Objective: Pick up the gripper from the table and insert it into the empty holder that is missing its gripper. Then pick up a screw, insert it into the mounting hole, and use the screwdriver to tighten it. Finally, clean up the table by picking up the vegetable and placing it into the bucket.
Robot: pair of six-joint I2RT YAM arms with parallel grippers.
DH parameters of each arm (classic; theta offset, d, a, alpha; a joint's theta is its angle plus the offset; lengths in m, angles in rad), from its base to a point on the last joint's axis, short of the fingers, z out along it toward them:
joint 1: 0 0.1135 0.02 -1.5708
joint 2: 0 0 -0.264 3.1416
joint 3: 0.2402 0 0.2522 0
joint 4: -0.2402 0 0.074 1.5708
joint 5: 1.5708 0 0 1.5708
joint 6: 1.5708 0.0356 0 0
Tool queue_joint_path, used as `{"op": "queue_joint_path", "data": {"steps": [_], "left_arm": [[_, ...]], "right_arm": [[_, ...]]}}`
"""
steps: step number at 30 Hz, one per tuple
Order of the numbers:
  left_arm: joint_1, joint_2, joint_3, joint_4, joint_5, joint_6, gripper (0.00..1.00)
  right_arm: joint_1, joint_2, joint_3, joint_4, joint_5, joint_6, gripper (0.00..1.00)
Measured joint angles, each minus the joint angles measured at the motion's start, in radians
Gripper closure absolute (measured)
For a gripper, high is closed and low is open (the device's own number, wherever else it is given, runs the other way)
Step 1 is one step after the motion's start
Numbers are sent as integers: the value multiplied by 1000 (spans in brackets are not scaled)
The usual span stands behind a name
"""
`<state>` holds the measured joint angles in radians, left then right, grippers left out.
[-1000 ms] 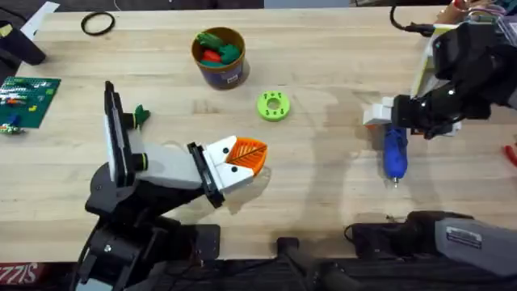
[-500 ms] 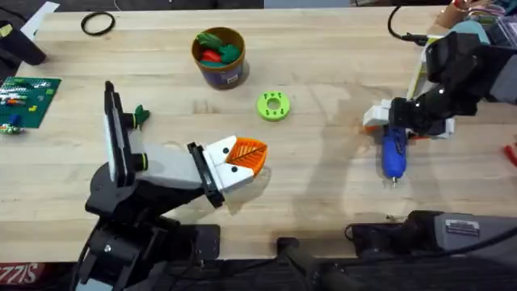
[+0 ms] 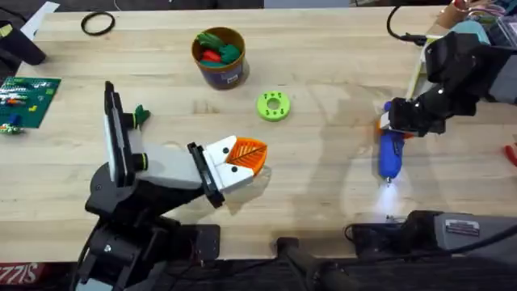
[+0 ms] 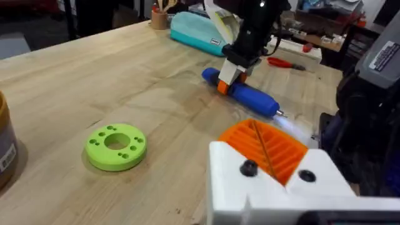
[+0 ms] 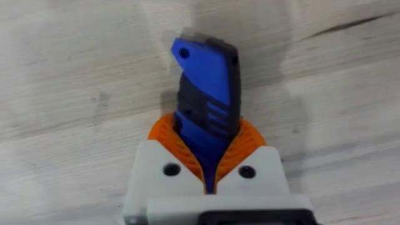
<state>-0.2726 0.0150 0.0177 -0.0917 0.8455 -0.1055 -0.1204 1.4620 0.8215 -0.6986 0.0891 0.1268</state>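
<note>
The blue screwdriver (image 3: pixel 391 155) lies on the table at the right, its bit toward the front edge, where a bright glow falls on the wood. My right gripper (image 3: pixel 397 121) is shut on its blue handle. In the right wrist view the orange pads (image 5: pixel 164 134) clamp the blue body of the screwdriver (image 5: pixel 207 78). My left gripper (image 3: pixel 246 155) is held above the table near the centre, shut and holding nothing. The dark-blue bucket (image 3: pixel 220 73) stands at the back with green and red vegetable pieces (image 3: pixel 216 47) inside. I see no screw or holder.
A lime-green disc with holes (image 3: pixel 273 106) lies mid-table, between the bucket and the screwdriver. A green circuit board (image 3: pixel 28 99) and a black ring (image 3: pixel 97 24) sit far left. A small green piece (image 3: pixel 142 115) lies beside the left arm. Teal case (image 4: pixel 197 31) at the back right.
My right gripper lowered over the screwdriver's blue handle and shut on it. The screwdriver turned slightly, and a glow has appeared at its bit. The left arm stayed still.
</note>
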Motion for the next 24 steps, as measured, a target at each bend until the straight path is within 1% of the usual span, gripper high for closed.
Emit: {"op": "queue_joint_path", "data": {"steps": [7, 11, 14, 19, 21, 24], "left_arm": [[0, 0, 0, 0, 0, 0, 988], [0, 0, 0, 0, 0, 0, 988], [0, 0, 0, 0, 0, 0, 988], [0, 0, 0, 0, 0, 0, 988], [0, 0, 0, 0, 0, 0, 988], [0, 0, 0, 0, 0, 0, 988]], "right_arm": [[0, 0, 1, -6, 0, -6, 974], [0, 0, 31, -29, 0, -13, 974], [0, -17, 81, -54, 0, -24, 974], [0, -95, 191, -86, -31, -69, 974], [0, -147, 244, -92, -71, -92, 974], [0, -202, 278, -92, -131, -116, 974]]}}
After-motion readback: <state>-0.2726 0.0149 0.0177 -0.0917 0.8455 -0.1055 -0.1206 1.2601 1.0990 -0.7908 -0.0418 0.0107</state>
